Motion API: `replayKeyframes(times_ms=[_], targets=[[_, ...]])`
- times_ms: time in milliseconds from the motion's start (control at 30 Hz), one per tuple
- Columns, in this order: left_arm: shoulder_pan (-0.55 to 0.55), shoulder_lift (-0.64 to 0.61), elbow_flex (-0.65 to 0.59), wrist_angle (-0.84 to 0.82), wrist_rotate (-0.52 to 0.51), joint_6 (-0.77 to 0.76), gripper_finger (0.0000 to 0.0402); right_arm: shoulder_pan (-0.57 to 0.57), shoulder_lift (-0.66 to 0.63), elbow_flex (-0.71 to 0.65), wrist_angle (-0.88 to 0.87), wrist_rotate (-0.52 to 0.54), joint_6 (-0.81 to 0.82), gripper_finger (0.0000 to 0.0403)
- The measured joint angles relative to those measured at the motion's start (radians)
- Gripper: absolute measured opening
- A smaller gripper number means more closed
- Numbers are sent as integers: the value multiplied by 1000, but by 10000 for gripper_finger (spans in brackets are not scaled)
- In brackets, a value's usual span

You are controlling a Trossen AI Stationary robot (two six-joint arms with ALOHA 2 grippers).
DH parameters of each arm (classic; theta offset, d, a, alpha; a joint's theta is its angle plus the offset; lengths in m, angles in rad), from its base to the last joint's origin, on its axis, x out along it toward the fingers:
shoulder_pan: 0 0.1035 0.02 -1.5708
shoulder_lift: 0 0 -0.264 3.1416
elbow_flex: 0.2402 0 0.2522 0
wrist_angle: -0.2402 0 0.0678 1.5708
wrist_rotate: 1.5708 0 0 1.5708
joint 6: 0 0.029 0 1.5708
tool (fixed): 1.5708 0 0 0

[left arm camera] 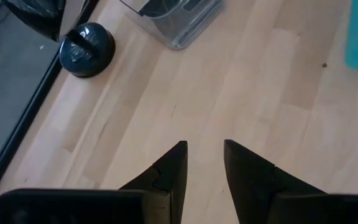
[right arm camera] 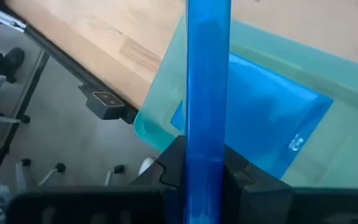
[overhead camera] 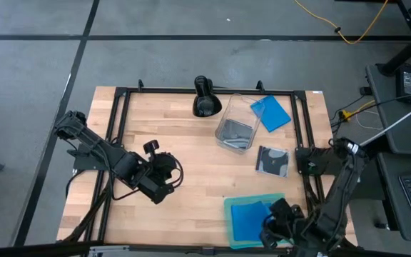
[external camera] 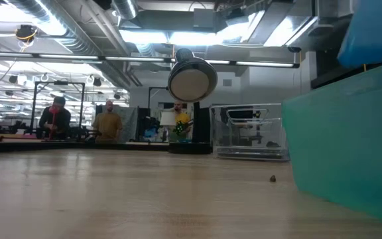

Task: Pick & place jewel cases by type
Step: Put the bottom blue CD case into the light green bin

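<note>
My right gripper [overhead camera: 271, 227] is shut on a bright blue jewel case [right arm camera: 208, 93], held over the translucent teal tray [overhead camera: 230, 207] at the table's near right. Another blue case [right arm camera: 263, 124] lies flat in that tray. A third blue case [overhead camera: 271, 113] lies at the far right, beside the clear tub [overhead camera: 235, 125]. A black-and-clear disc case [overhead camera: 272, 160] lies flat on the table right of centre. My left gripper [left arm camera: 205, 146] is open and empty over bare wood left of centre, and it also shows in the high view [overhead camera: 168, 173]. My right gripper pinches the blue case between its two fingers, one on each broad face, at the case's near end [right arm camera: 207, 158]. The case stands on edge and runs straight out from the fingers. It is above the tray and the blue case lying there. I cannot tell whether it touches them.
A black round-based desk lamp [overhead camera: 205, 96] is at the far middle. The tub holds dark flat things. A black metal frame [overhead camera: 120, 121] runs along the table's left, far and right sides. People stand in the room beyond [external camera: 108, 123]. Bare wood lies between the arms.
</note>
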Motion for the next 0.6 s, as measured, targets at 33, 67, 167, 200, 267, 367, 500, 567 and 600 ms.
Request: replayKeyframes(times_ms=[33, 67, 167, 200, 267, 367, 500, 567, 600], targets=[[1, 0, 0, 0, -4, 0, 97, -1, 12, 0, 9, 1, 2, 50], [4, 0, 0, 0, -5, 0, 97, -2, 25, 0, 12, 1, 3, 50], [6, 0, 0, 0, -11, 2, 97, -15, 55, 0, -1, 1, 3, 50], [7, 0, 0, 2, -16, 10, 97, -19, 62, 0, -3, 1, 3, 50], [8, 0, 0, 5, -16, 26, 97, -26, 77, 0, -3, 2, 3, 50], [8, 0, 0, 5, -20, 34, 97, -36, 100, 0, -3, 3, 3, 50], [8, 0, 0, 13, -22, 34, 97, -50, 117, 0, 9, 16, -15, 50], [8, 0, 0, 29, -22, 34, 97, -59, 120, 0, 13, 15, -32, 50], [8, 0, 0, 34, -22, 33, 97, -65, 120, 0, 22, 16, -49, 50]])
